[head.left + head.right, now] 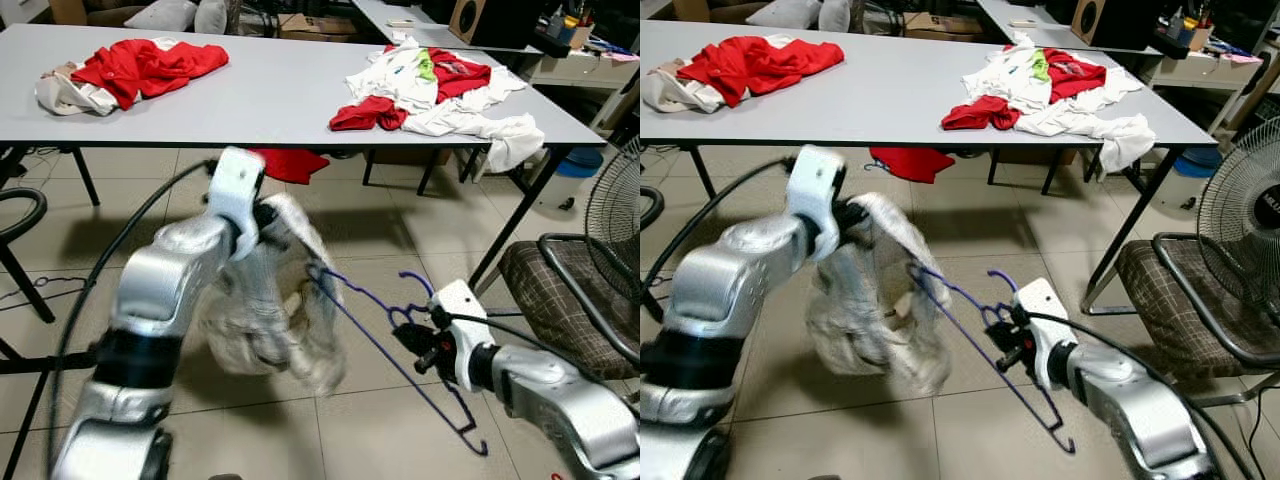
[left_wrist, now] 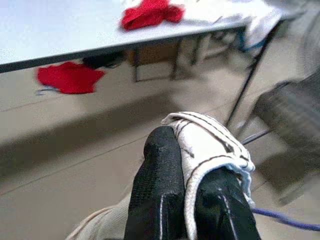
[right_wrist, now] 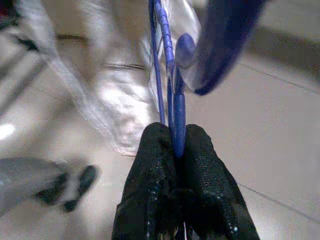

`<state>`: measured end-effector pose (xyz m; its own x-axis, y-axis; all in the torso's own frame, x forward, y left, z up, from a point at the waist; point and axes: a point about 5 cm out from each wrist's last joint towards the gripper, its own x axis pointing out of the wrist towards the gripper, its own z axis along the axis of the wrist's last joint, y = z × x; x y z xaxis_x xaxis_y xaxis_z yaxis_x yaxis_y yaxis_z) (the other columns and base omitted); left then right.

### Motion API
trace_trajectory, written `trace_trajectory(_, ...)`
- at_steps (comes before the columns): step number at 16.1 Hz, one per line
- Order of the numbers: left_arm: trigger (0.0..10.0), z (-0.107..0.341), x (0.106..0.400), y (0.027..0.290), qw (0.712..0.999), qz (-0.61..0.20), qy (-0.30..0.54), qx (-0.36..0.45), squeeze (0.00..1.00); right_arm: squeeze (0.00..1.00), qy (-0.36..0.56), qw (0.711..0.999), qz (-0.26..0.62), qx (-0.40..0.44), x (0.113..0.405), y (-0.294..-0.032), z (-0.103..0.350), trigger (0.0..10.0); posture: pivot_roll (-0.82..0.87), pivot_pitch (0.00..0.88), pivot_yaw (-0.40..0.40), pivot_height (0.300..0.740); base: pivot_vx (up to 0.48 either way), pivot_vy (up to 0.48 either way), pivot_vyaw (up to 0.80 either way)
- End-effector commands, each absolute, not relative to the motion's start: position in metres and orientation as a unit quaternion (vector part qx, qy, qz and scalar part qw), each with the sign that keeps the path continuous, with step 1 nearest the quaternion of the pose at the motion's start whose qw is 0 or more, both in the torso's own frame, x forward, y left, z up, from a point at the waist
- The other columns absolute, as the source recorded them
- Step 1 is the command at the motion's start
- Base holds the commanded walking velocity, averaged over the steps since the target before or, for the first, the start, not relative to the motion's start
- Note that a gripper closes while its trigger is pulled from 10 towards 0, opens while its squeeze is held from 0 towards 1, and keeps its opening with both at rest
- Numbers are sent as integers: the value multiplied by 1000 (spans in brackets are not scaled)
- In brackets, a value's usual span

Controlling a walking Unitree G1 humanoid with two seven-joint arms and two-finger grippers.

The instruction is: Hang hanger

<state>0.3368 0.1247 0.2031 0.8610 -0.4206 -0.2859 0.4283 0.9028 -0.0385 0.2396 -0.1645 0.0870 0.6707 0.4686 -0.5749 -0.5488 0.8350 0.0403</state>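
Table (image 1: 270,100) first: a long grey one, with a red and cream heap (image 1: 130,70) at its far left end and a bigger white and red pile (image 1: 440,90) spilling over the right edge; another red cloth (image 1: 290,162) lies on the floor (image 1: 400,400) beneath. A plaid chair (image 1: 560,300) and a fan (image 1: 615,215) stand to the right. Nearer me, the left gripper (image 2: 192,175) is pinched tight on the waistband of a pale garment (image 1: 270,300), holding it up off the floor, so it hangs open below. The right gripper (image 3: 172,150) is clamped on the blue hanger (image 1: 400,350) just under its hook, one wire arm reaching into the garment. I'd judge that grip is for steering the hanger into the garment. No rail is visible, so hanging looks some way off.
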Motion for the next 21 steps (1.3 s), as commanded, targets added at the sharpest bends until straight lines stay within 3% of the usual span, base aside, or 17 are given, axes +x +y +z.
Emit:
trace_trajectory(1, 0, 224, 337, 117, 963, -244, 111, -10, 0, 0, 292, 925, 227, -83, 246, -176, 87, 10000, 56, 0, -74, 740, 0, 0, 0)
trace_trajectory(4, 0, 231, 337, 106, 950, -278, 119, -84, 0, 0, 322, 903, 280, -39, 236, -159, 70, 10000, 59, 0, -62, 740, 0, 0, 0)
trace_trajectory(7, 0, 235, 331, 99, 938, -318, 112, -78, 0, 0, 290, 918, 268, -29, 254, -159, 66, 10000, 59, 0, -54, 740, 0, 0, 0)
trace_trajectory(11, 0, 248, 338, 105, 952, -277, 83, -103, 0, 0, 316, 887, 329, -77, 253, -156, 57, 10000, 74, 0, -71, 740, 0, 0, 0)
trace_trajectory(12, 0, 251, 337, 107, 950, -285, 81, -99, 0, 0, 293, 902, 310, -70, 261, -158, 61, 10000, 74, 0, -71, 740, 0, 0, 0)
trace_trajectory(14, 0, 250, 334, 109, 950, -287, 81, -97, 0, 0, 268, 903, 330, -57, 265, -156, 69, 10000, 76, 0, -75, 740, 0, 0, 0)
trace_trajectory(17, 0, 243, 327, 109, 945, -305, 95, -75, 0, 0, 188, 944, 262, 75, 289, -161, 93, 10000, 75, 0, -78, 740, 0, 0, 0)
trace_trajectory(19, 0, 240, 324, 110, 943, -313, 101, -50, 0, 0, 178, 942, 232, 164, 300, -165, 98, 10000, 67, 0, -75, 740, 0, 0, 0)
trace_trajectory(21, 0, 232, 323, 113, 942, -317, 110, 3, 0, 0, 185, 923, 217, 259, 311, -165, 98, 10000, 66, 0, -78, 740, 0, 0, 0)
